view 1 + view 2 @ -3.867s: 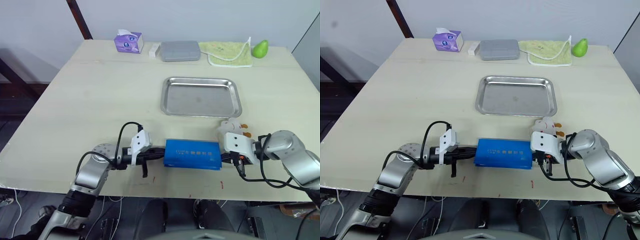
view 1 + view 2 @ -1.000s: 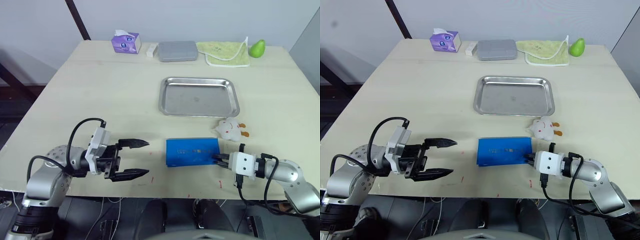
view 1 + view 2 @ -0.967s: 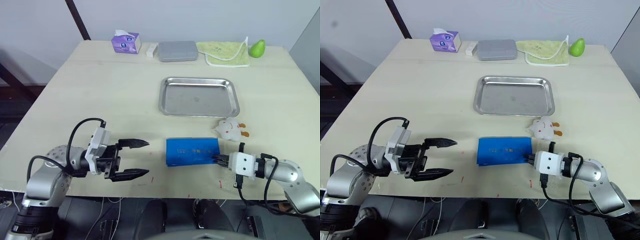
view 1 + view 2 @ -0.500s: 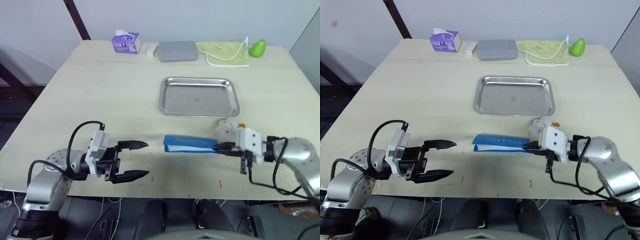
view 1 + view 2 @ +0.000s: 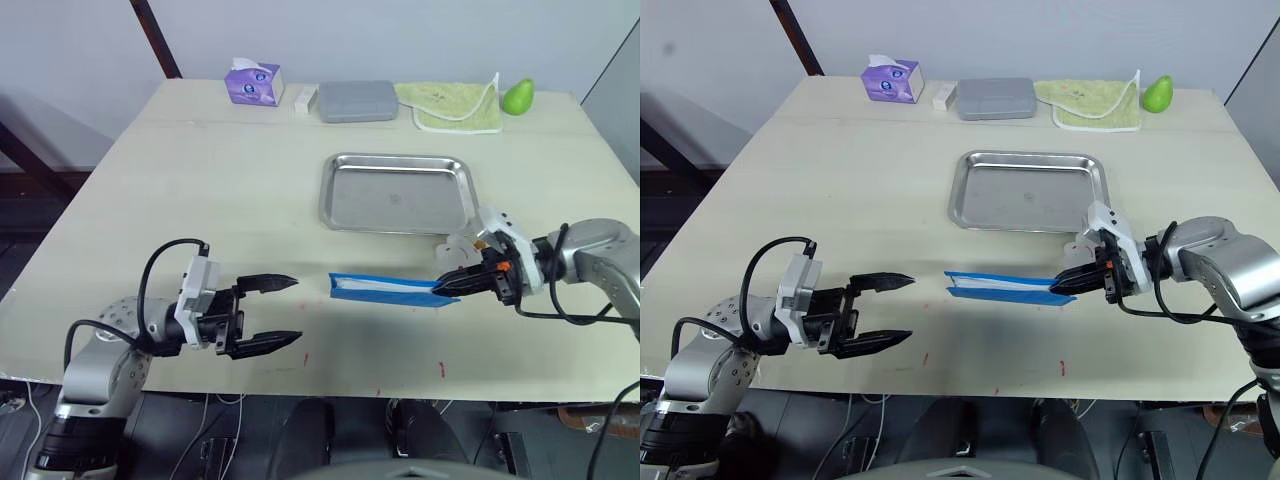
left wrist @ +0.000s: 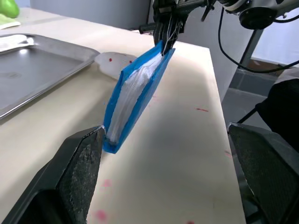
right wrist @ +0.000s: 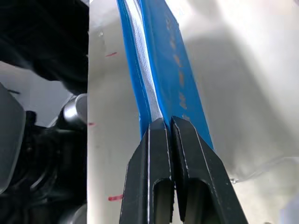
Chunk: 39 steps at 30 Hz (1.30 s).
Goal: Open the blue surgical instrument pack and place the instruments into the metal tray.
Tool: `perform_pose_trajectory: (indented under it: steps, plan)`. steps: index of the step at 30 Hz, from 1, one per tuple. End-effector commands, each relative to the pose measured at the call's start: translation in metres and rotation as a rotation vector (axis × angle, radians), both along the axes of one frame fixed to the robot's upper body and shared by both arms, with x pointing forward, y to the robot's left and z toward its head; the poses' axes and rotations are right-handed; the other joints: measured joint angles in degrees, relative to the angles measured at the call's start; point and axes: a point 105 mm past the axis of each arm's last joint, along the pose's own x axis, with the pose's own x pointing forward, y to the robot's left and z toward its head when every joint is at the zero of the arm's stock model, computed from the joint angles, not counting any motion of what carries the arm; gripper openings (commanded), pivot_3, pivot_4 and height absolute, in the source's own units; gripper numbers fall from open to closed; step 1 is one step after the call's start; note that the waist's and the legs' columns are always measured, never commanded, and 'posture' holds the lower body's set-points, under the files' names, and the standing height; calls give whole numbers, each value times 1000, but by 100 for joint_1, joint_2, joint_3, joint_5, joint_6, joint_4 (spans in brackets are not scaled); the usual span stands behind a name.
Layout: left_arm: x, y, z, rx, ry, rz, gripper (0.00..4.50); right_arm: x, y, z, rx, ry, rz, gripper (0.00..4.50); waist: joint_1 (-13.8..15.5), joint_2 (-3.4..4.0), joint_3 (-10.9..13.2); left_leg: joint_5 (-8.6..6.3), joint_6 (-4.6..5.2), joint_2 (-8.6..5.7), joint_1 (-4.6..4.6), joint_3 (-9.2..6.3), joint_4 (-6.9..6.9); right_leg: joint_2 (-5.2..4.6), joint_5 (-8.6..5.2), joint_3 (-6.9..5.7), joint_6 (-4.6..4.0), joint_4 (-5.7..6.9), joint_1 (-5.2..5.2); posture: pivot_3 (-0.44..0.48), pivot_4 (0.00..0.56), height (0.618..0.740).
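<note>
Overhead, a pale wooden table (image 5: 200, 190) stood against a plain light wall, with darker floor showing past its near edge. Along the far edge sat a small purple tissue box (image 5: 254, 82), a matte grey case (image 5: 357, 101), a yellow-green cloth (image 5: 456, 107) and a green pear-shaped object (image 5: 518, 97). Nearer the middle lay the metal tray (image 5: 398, 193), shiny, shallow, with nothing in it. A few small red marks dotted the wood near the front edge.

Between the tray and the front edge was the blue surgical instrument pack (image 5: 386, 290). It was held up by its right end and appeared almost edge-on from above, a thin bright blue strip with a pale line along it. The left wrist view showed it (image 6: 135, 93) tilted up on its long side, blue outside with pale grey-white lining between the layers, its lower corner clear of the table. The right gripper (image 5: 447, 286) had its two black fingers (image 7: 156, 154) pressed together on the pack's right edge, holding it off the surface. Just behind that gripper a small white object with red specks (image 5: 455, 250) lay on the table.

The left gripper (image 5: 280, 311) hovered well apart from the pack's left end, jaws spread wide and grasping nothing.
</note>
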Motion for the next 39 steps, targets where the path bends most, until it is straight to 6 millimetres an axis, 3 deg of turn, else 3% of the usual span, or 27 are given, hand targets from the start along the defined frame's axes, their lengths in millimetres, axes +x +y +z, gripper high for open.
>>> perform_pose_trajectory:
  steps: [1,11,21,26,30,39]
  plan:
    - [3,5,6,-1,-40,13,4500,7,2,1,9,3,26,16,-3,0,0,0,0,-5,-3,0,1,1,0,0,0,1,-3,0,150,736]
    - [20,2,6,-8,-54,23,4500,24,-5,-20,-34,23,60,16,-3,-1,-2,0,0,-8,-1,-1,2,2,1,-2,1,3,-1,0,150,736]
    - [48,-23,1,-41,-79,-45,4500,27,-3,-21,-42,14,77,16,5,-2,-4,0,0,-11,-1,-2,6,2,2,-5,1,4,1,0,150,736]
    - [54,-37,-3,-36,-65,-104,4500,26,-2,-20,-41,12,80,16,2,-2,-4,0,0,-11,-1,-2,6,3,2,-4,1,4,2,0,150,736]
    - [58,-46,-7,-23,-86,-137,3209,26,1,-19,-36,8,82,0,3,-2,-5,1,0,-11,-1,-3,7,3,2,-5,1,5,2,0,150,736]
    - [63,-56,-15,-5,-119,-185,3209,25,4,-18,-31,0,81,0,-26,-2,-5,1,0,-11,-2,-5,8,5,2,-4,1,7,1,0,150,736]
